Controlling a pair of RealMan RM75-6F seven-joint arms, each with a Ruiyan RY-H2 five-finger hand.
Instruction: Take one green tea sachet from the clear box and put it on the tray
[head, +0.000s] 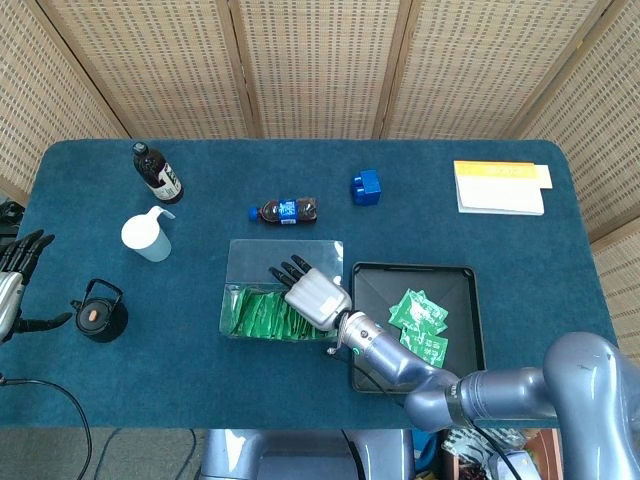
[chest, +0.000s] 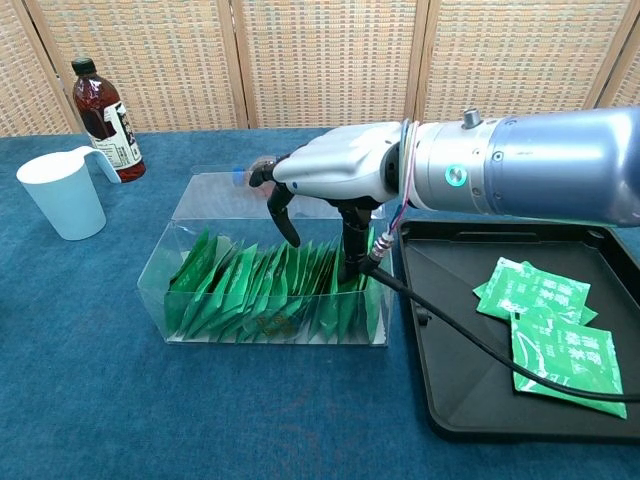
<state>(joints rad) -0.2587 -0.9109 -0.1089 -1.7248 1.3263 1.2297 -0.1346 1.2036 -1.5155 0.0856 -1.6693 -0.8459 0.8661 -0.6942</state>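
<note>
My right hand (chest: 335, 170) sits over the clear box (chest: 190, 255), palm down, fingers (chest: 283, 210) curved downward and apart from the thumb, which reaches down among the upright green tea sachets (chest: 260, 290) at the box's right end. From the chest view the thumb tip is in contact with the packets there; I cannot tell whether one is actually pinched, since the other fingers hang above the row without closing on anything visible. In the head view the same hand (head: 312, 293) covers the right half of the box (head: 240, 262), with sachets (head: 255, 315) showing to its left. The black tray (chest: 470, 400) lies just beside the box on the right, touching or nearly so, and three loose sachets (chest: 545, 320) lie flat in it, overlapping. My left hand (head: 15, 275) shows at the far left table edge, fingers spread and holding nothing, near a small black teapot (head: 98, 314). Further back: a white jug (head: 148, 235), a dark sauce bottle (head: 157, 172), a small bottle on its side (head: 285, 210), a blue block (head: 366, 186), a yellow-topped notepad (head: 498, 187).
</note>
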